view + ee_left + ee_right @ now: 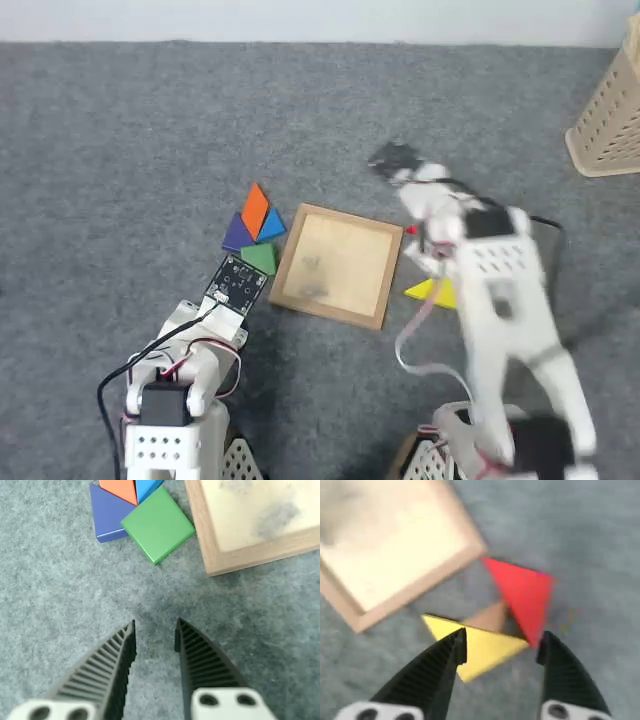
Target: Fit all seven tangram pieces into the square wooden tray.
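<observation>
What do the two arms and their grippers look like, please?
Both arms are white with perforated panels. The left arm carries a black cable and red-and-white wires; the right arm has a pale cable. The left gripper and right gripper have tapered black fingers.

No readable text or signs.

grey carpet (150,140), beige basket (612,115) (perforated sides), white wall (300,18)

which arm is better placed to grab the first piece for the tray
Right, probably. The right gripper, open, hangs directly over the yellow triangle; the left gripper, also open, is over carpet, short of the green square.
</observation>
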Robot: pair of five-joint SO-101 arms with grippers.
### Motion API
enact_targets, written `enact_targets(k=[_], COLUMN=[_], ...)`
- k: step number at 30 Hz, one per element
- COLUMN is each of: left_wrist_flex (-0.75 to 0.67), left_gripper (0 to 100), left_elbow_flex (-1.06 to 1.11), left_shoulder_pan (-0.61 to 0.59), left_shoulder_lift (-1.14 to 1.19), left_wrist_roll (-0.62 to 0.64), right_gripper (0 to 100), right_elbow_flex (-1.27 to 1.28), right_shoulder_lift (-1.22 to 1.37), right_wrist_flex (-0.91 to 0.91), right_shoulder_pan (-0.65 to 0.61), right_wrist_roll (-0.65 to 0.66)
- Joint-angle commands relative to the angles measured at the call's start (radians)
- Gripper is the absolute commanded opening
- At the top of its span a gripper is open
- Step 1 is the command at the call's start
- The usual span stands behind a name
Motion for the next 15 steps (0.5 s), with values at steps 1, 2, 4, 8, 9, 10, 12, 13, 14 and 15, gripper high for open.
enact_targets(k=[1,2,4,8,9,10,12,13,14,15], left_wrist_flex=[-0.002,-0.002,-0.002,-0.002,-0.002,-0.002,-0.002,-0.002,-0.002,-0.002], left_gripper=[12,12,12,12,12,12,12,12,12,12], left_elbow_flex=[-0.012,-0.012,-0.012,-0.012,-0.012,-0.012,-0.012,-0.012,-0.012,-0.012], left_shoulder_pan=[-0.003,-0.003,-0.003,-0.003,-0.003,-0.003,-0.003,-0.003,-0.003,-0.003], left_shoulder_lift=[-0.021,-0.021,-0.021,-0.021,-0.021,-0.021,-0.021,-0.021,-0.021,-0.021], left_wrist_roll=[0.011,0.011,0.011,0.011,0.011,0.011,0.011,0.011,0.011,0.011], right_gripper=[28.1,28.5,29.4,29.6,29.6,29.6,29.6,29.6,29.6,29.6], right_elbow_flex=[-0.1,-0.101,-0.103,-0.098,-0.098,-0.098,-0.098,-0.098,-0.098,-0.098], right_shoulder_lift=[0.116,0.137,0.177,0.257,0.274,0.291,0.315,0.323,0.329,0.334], right_wrist_flex=[-0.048,-0.082,-0.137,-0.203,-0.216,-0.223,-0.229,-0.231,-0.237,-0.255], right_shoulder_pan=[-0.062,-0.068,-0.068,-0.044,-0.033,-0.016,0.016,0.033,0.047,0.061], right_wrist_roll=[0.017,0.017,0.017,0.018,0.018,0.021,0.051,0.06,0.063,0.058])
